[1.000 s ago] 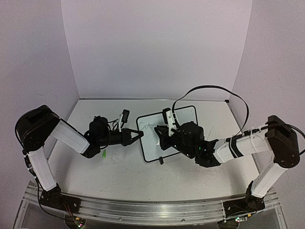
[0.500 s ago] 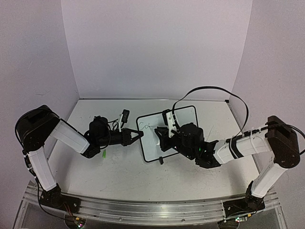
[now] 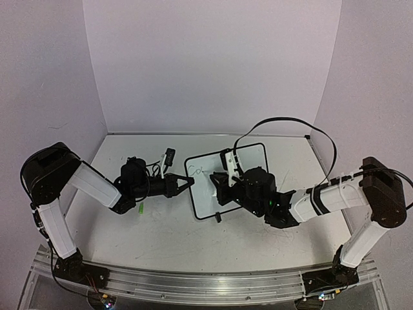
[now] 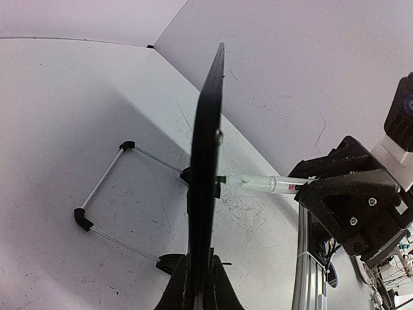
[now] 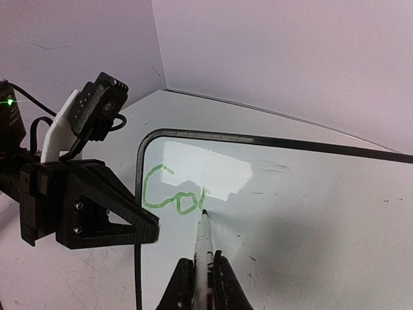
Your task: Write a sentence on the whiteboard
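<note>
Your whiteboard sits near the middle of the table, turned a little askew, with its left corner toward the left arm. Your left pincer is clamped on that left edge. In the left wrist view the board shows edge-on, running straight up from between the two fingers, with its wire stand resting on the table to one side.

Your right pincer is closed on a pen, which stands up from between its fingers. The pen's tip touches the board's face. The left wrist view shows the same contact from the side: the green tip is right against the board.

The writing is green and sits in the board's upper left corner, close to the frame. It reads "Co" plus the beginning of a third letter, and the pen tip rests at the end of that last stroke. The rest of the board is bare.

A small green piece lies on the table beside your left arm, well apart from the board.
</note>
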Robot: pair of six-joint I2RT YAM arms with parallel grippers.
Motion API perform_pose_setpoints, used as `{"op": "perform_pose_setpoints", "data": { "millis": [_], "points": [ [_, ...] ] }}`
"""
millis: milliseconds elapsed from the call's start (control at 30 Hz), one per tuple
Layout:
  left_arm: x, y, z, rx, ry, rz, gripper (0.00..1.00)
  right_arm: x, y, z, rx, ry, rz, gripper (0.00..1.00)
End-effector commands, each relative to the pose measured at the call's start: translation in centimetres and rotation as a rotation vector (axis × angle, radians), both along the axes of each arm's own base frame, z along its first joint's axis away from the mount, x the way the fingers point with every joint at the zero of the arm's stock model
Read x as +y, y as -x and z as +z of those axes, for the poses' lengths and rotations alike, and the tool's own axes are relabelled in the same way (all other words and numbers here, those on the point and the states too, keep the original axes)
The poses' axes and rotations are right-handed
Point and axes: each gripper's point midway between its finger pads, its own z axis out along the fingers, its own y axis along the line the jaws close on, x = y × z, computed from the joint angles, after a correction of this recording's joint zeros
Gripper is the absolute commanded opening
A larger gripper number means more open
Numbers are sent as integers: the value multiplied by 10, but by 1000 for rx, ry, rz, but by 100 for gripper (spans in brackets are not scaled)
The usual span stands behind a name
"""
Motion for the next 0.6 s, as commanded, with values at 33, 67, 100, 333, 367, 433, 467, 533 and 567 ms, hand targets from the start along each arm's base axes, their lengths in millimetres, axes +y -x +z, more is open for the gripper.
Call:
{"op": "perform_pose_setpoints", "data": {
  "millis": [33,67,100,333,367,433,467,533,567],
  "points": [
    [8,-1,8,-4,9,18,0,-10,-11,11,-28,-9,-61,0],
    [8,-1,8,-4,9,19,0,-12,-13,12,-29,-11,-64,0],
    [7,-1,7,-4,9,18,0,-13,-14,13,-30,-13,-68,0],
    [7,-1,7,-3,8,15,0,-17,-20,19,-42,-27,-82,0],
    [7,-1,7,-3,9,15,0,-18,-21,20,-44,-29,-84,0],
    [7,-1,8,-4,9,15,0,-18,-21,20,-46,-29,-83,0],
    [6,-2,7,-4,9,15,0,-17,-22,20,-47,-28,-80,0],
    [6,-2,7,-4,10,14,0,-15,-22,21,-49,-27,-74,0],
    [6,-2,7,-3,9,13,0,-14,-22,21,-51,-27,-71,0]
  ]
}}
